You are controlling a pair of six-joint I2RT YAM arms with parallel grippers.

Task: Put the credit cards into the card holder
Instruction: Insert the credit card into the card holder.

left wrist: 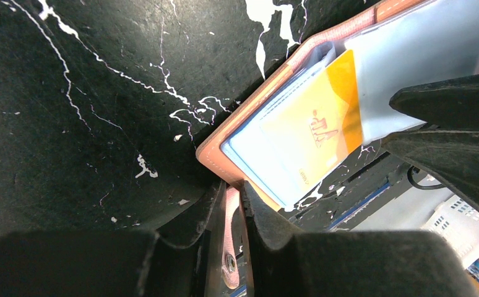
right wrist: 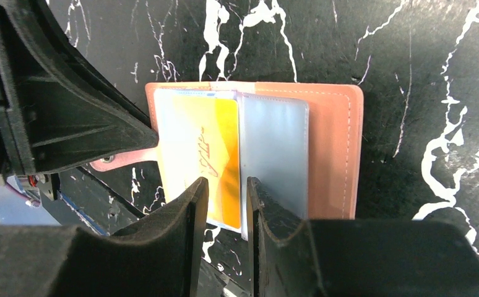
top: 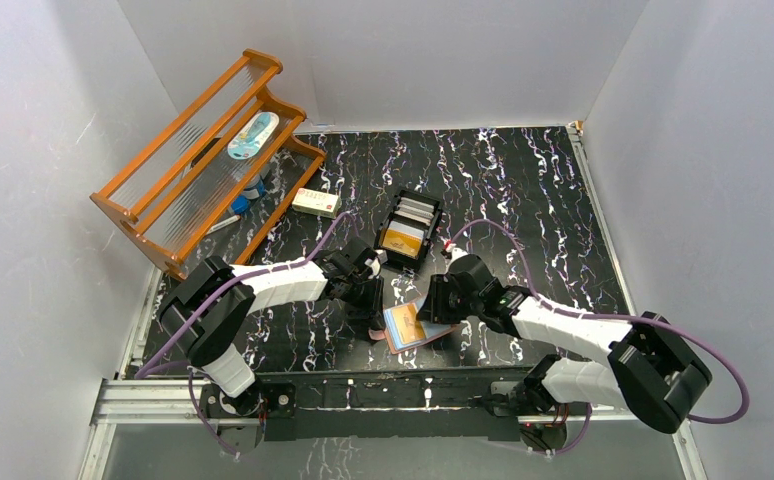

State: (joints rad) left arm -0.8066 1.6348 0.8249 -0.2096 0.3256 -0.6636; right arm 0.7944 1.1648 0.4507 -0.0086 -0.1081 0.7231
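The salmon card holder (top: 419,344) lies open on the black marbled table, near the front edge. A gold-orange credit card (right wrist: 207,154) sits among its clear sleeves (right wrist: 274,154). It also shows in the left wrist view (left wrist: 314,133). My left gripper (left wrist: 234,189) is shut on the holder's snap tab (left wrist: 232,235) at its left side. My right gripper (right wrist: 224,185) hovers over the holder's middle, jaws a narrow gap apart, nothing between them. More cards stand in the black slotted tray (top: 410,228).
A white-and-red small box (top: 316,202) lies behind the left arm. An orange wooden rack (top: 203,160) holding a few items stands at the back left. Grey walls close in the table on three sides.
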